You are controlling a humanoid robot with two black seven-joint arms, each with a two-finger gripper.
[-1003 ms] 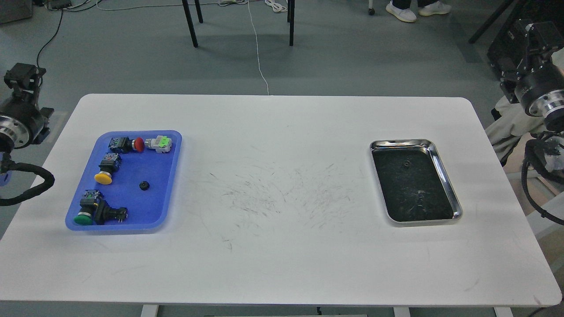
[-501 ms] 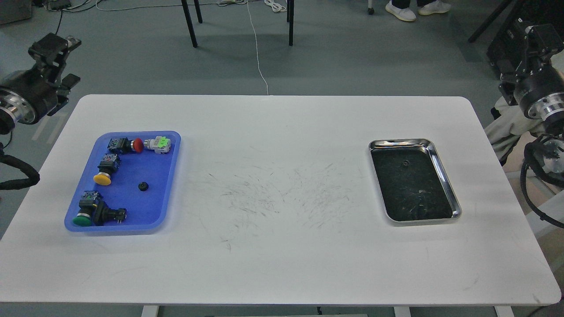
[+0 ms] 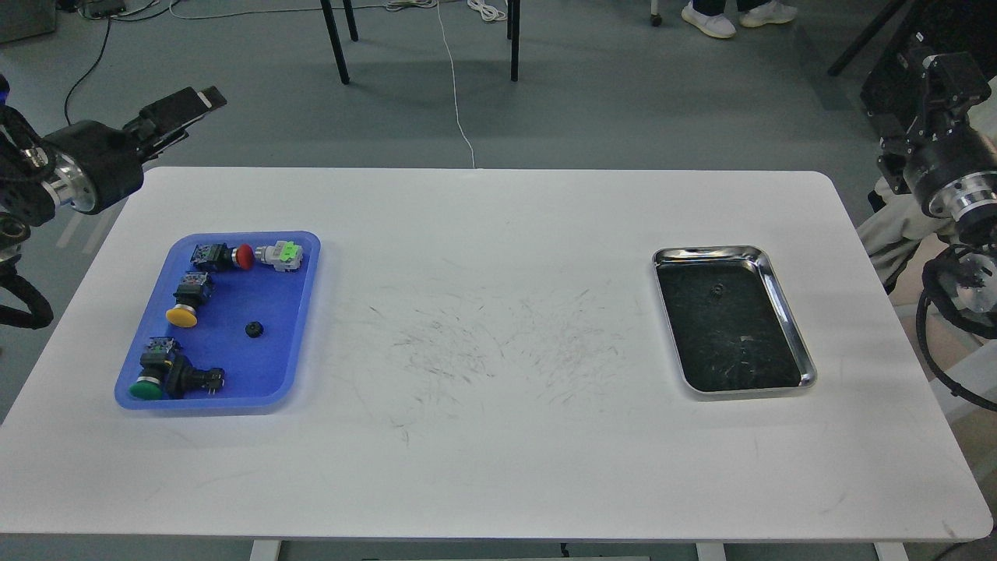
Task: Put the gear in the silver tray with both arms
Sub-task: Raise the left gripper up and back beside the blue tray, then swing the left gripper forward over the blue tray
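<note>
From my head view, my left gripper (image 3: pixel 204 97) hangs in the upper left of the frame, beyond the table's (image 3: pixel 498 467) far edge; its fingers sit too close and dark for me to tell whether they are spread or closed. My right gripper (image 3: pixel 944 74) sits at the upper right edge, off the table, and I cannot tell its state either. The silver tray (image 3: pixel 787 312) lies at right centre with a small dark gear (image 3: pixel 714 291) in its upper half. Another small black gear (image 3: pixel 253 329) rests in the blue tray (image 3: pixel 300 327) at left, among push-button switches (image 3: pixel 187 300)
</note>
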